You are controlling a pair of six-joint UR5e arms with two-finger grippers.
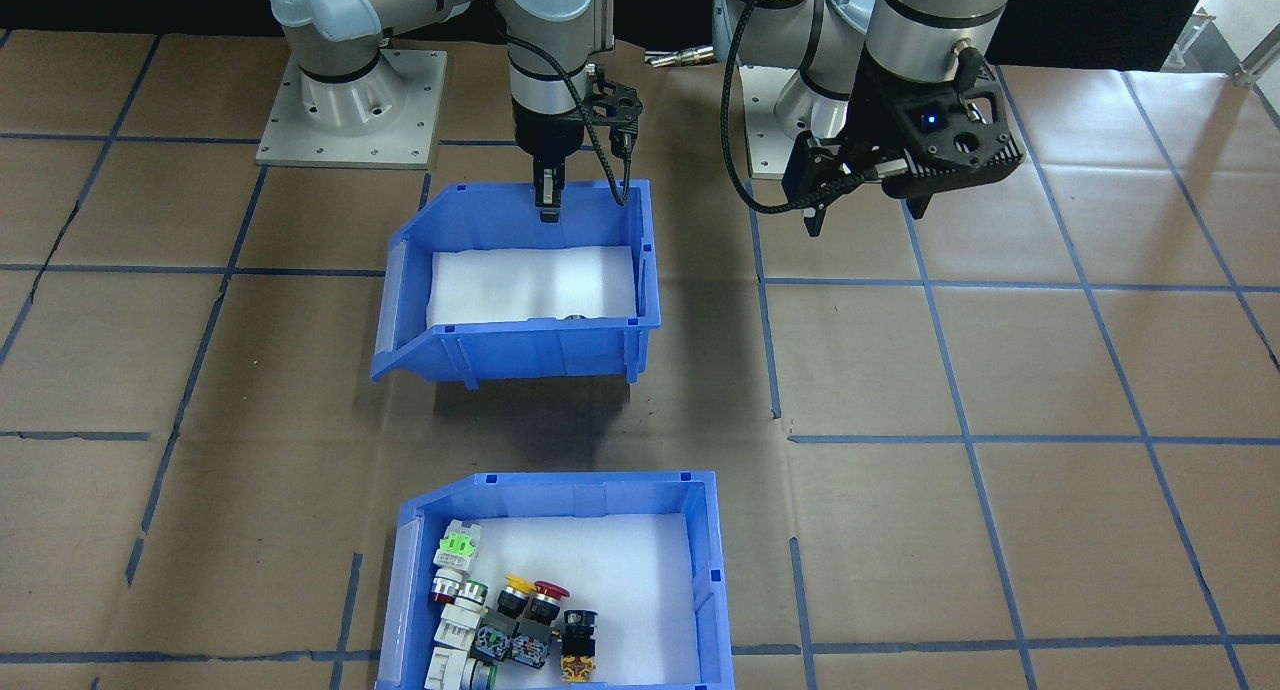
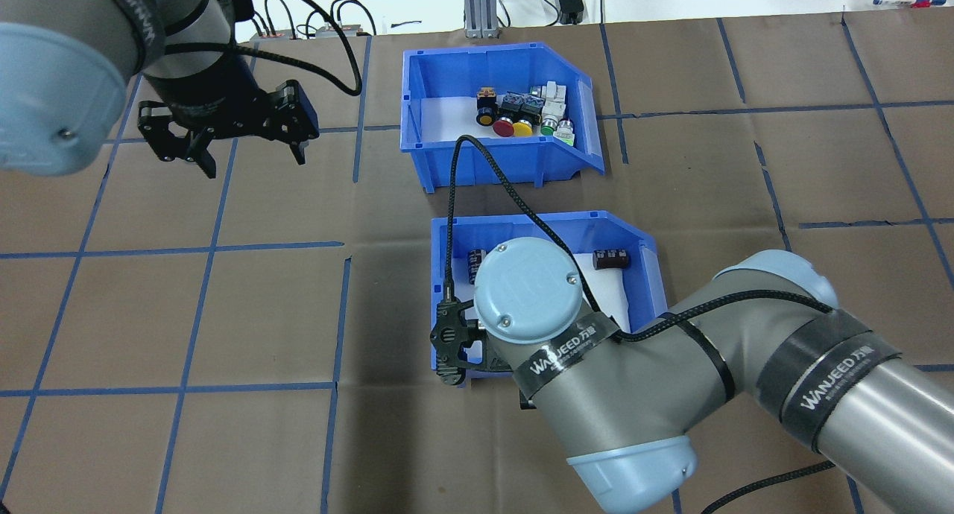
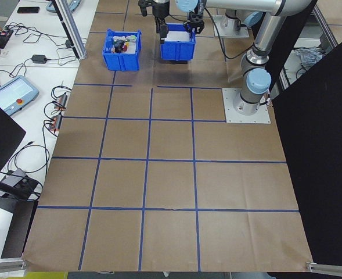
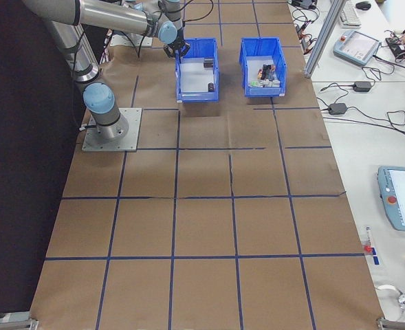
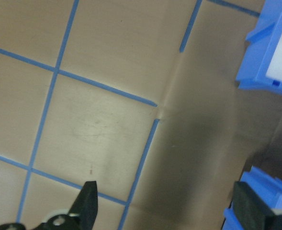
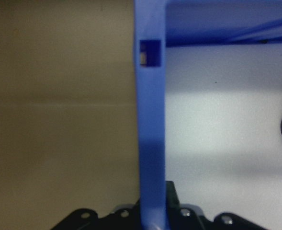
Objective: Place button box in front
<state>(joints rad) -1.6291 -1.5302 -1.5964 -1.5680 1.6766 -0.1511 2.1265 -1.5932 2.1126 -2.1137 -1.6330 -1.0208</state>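
Observation:
The button box (image 1: pixel 560 485) (image 2: pixel 477 52), a blue bin with a white liner and a cluster of coloured push-buttons (image 1: pixel 510 610), stands on the table at the side far from the robot. No gripper touches it. My right gripper (image 1: pixel 547 210) is shut on the rear wall of the other blue bin (image 1: pixel 540 345), the one holding dark cylinders (image 2: pixel 611 259). In the right wrist view that wall runs between the gripper's (image 6: pixel 152 211) fingers. A shadow under this bin suggests it hangs just above the table. My left gripper (image 2: pixel 253 164) hovers open and empty to the side.
Brown paper with a blue tape grid covers the table (image 2: pixel 223 313). The arm bases (image 1: pixel 350 110) stand behind the held bin. A black cable (image 2: pixel 455 201) runs from my right wrist over the gap between the bins. Devices and cables lie along the table's far edge (image 3: pixel 20 99).

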